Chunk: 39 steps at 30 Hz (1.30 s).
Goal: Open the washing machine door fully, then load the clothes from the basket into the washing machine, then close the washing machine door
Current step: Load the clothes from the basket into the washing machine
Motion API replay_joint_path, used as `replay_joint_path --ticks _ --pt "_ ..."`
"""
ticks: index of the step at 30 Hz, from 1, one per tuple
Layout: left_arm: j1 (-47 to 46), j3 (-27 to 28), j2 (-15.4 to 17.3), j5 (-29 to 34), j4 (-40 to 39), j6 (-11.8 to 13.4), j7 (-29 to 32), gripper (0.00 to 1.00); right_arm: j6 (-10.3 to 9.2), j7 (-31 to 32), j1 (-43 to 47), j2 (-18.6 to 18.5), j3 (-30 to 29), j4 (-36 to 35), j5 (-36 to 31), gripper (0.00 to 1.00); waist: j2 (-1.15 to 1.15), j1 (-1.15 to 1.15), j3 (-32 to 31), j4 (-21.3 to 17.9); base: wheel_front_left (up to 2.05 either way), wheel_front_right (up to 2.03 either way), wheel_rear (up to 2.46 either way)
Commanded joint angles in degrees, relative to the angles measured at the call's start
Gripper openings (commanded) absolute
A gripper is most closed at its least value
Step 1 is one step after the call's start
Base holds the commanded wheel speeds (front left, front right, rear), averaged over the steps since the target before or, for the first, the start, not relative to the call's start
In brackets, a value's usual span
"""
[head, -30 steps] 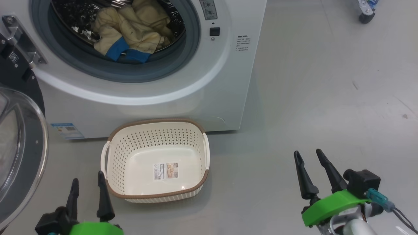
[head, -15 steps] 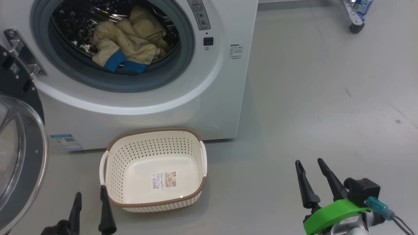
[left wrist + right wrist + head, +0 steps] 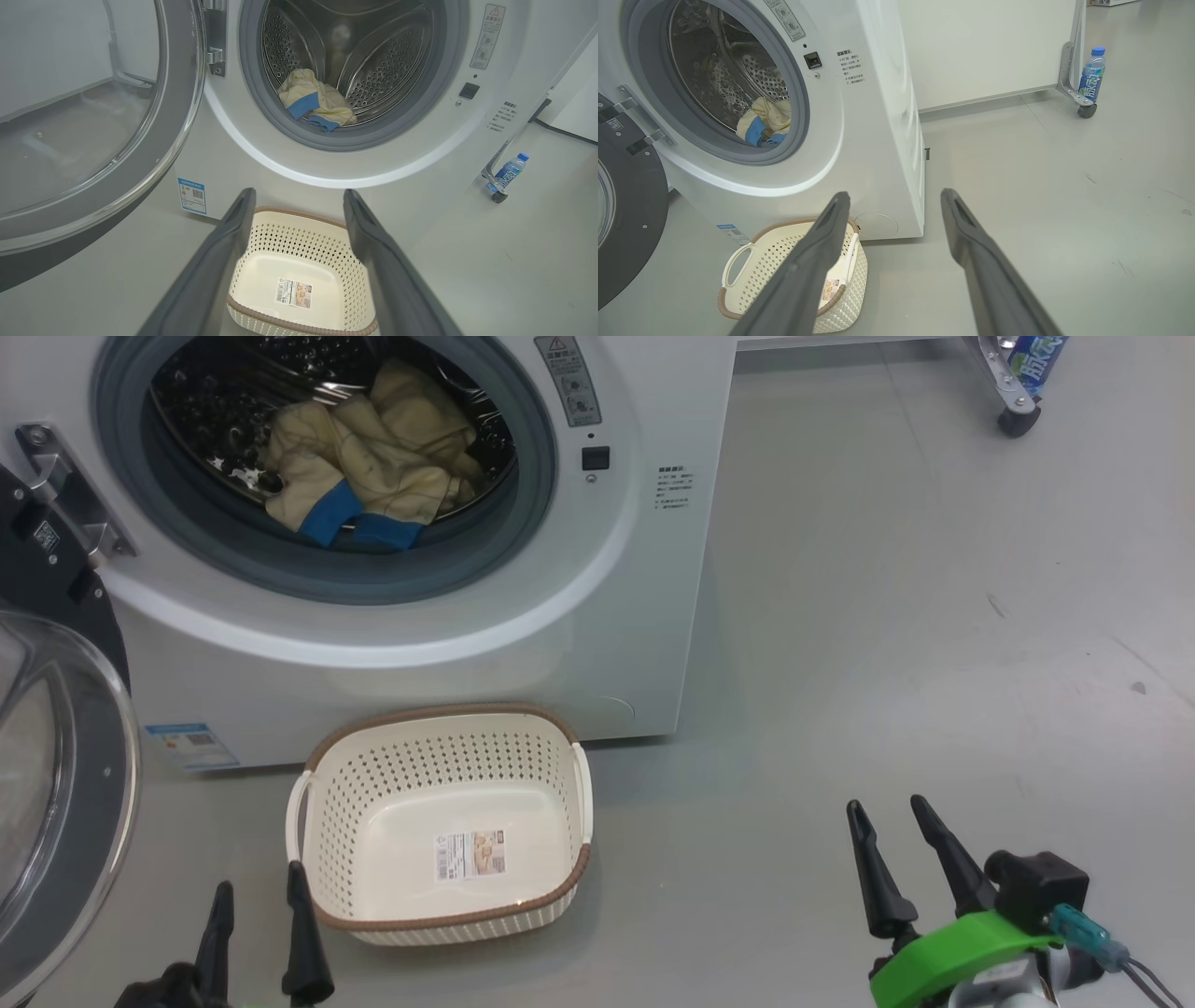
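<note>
Loading looks done to me: the basket (image 3: 439,756) sits empty on the floor (image 3: 887,616), just in front of the washing machine (image 3: 420,653); the clothes (image 3: 369,462) lie in the steel drum (image 3: 373,60), low and towards the front; their blue trim lies close to the grey rubber seal (image 3: 523,523).

The washing machine door (image 3: 93,140) hangs wide open on its hinge (image 3: 65,485), at the robot's left.

Both tools are idle. Left gripper (image 3: 260,882) sits low beside the basket's near-left corner, fingers spread, nothing in them; right gripper (image 3: 884,805) is well off to the right over bare floor, likewise spread and empty.

So the step in hand, by my read, is closing the door. Suggestions:
- use the left arm, it's nearer the door;
- put the fingers on the black rim at the side far from the hinge, for leverage;
- push flat, don't pinch; that glossy rim looks slippery;
- follow the arc round the hinge, not a straight shove;
- check the door's sweep clears the basket; can't tell from here;
- if the blue trim is over the seal lip, nudge it back first, else it gets pinched;
- finish with a firm press over the black latch socket (image 3: 595,458) so it catches.
</note>
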Motion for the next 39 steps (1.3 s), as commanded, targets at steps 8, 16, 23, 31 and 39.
replay_joint_path --ticks 8,16,23,31,39 --pt "-0.82 1.9 0.48 -0.16 -2.51 0.38 -0.39 1.0 0.09 -0.55 -0.83 -0.54 0.75 -1.75 -0.53 1.0 0.0 0.0 -0.23 0.42 0.0 0.0 0.0" --pt "-0.3 1.76 0.48 0.15 -2.96 0.38 -0.39 1.0 0.09 -0.55 -0.5 -0.54 0.71 -1.8 -0.48 1.0 0.0 0.0 -0.63 0.48 0.0 0.0 0.0" --pt "-0.32 1.64 0.48 0.19 -3.36 0.59 -0.39 1.0 0.09 -0.55 -0.65 -0.54 0.64 -1.88 -0.5 1.0 0.0 0.0 -0.21 0.41 0.0 0.0 0.0" --pt "-0.48 1.49 0.48 0.09 -3.41 0.74 -0.39 1.0 0.09 -0.55 -0.69 -0.54 0.55 -1.93 -0.57 1.0 0.0 0.0 -0.08 0.49 0.0 0.0 0.0" --pt "-0.34 1.6 0.48 0.15 -3.3 0.91 -0.39 1.0 0.09 -0.55 -0.66 -0.54 0.68 -1.85 -0.58 1.0 0.0 0.0 -0.29 0.55 0.0 0.0 0.0"
